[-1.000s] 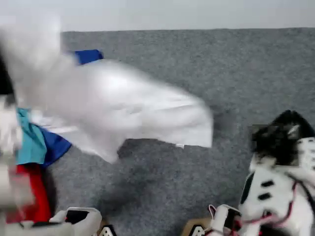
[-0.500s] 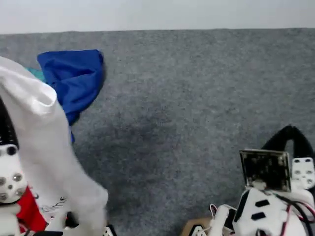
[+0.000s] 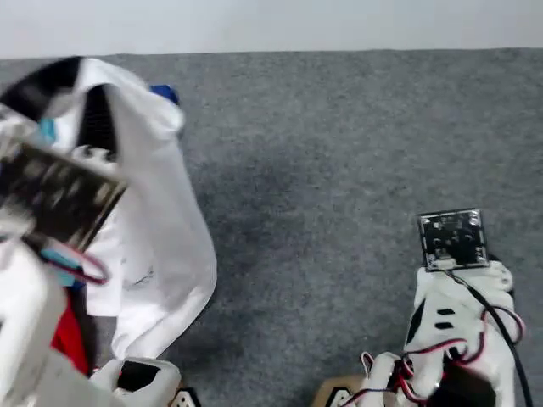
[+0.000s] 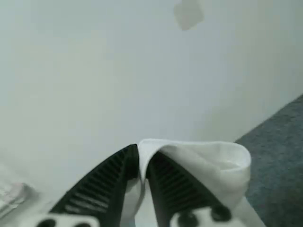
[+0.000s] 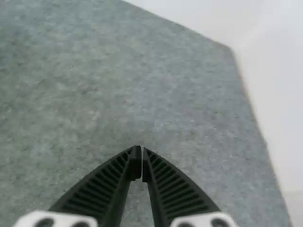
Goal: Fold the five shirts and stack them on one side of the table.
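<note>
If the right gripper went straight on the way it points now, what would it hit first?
Most likely the grey felt table cover: the right gripper, shut, points down at a bare stretch of it, with nothing in between in its wrist view. Depth is unclear.

The bench (image 3: pixel 339 153) is covered in a grey, felt-like mat (image 3: pixel 399 102) with a short, speckled nap. Behind its far edge stands a plain white wall (image 3: pixel 280 24), which meets the mat in a straight line. At the near edge a small patch of light brown wood (image 3: pixel 333 388) shows. The left wrist view has the wall bare and pale, with one small greyish square mark (image 4: pixel 188 14) high on it. In the right wrist view the mat ends at a straight edge, a pale surface (image 5: pixel 277 85) beyond it. The light is soft and even.
</note>
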Tool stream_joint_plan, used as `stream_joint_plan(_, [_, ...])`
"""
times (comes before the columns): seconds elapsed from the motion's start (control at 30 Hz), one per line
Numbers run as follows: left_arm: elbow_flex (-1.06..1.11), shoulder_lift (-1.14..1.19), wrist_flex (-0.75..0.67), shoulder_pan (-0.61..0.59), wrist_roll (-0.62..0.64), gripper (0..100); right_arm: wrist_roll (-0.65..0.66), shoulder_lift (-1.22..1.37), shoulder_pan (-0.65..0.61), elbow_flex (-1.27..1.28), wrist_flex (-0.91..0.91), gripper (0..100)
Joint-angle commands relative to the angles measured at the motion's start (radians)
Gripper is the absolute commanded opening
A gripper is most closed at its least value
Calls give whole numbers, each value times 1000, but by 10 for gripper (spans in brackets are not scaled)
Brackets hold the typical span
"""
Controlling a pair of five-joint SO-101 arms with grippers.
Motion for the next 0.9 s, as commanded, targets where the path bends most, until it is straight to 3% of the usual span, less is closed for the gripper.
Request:
stream_joint_plan(0.0, [119,6,-40,46,78,5,-64,33,-53,6,5,9])
stream_joint_plan(0.2, [314,5,-92,35,129,5,-275,120,-294,-11,24,9])
stream_joint_plan(0.4, [437,5,-92,-44,129,5,-457,389,-598,-152,142,9])
stream_joint_plan(0.6, [582,5,-97,-181,129,5,-479,636,-842,-256,120,9])
stream_joint_plan(0.87, [685,-3,-158,-272,129,5,-476,897,-1004,-318,4,11])
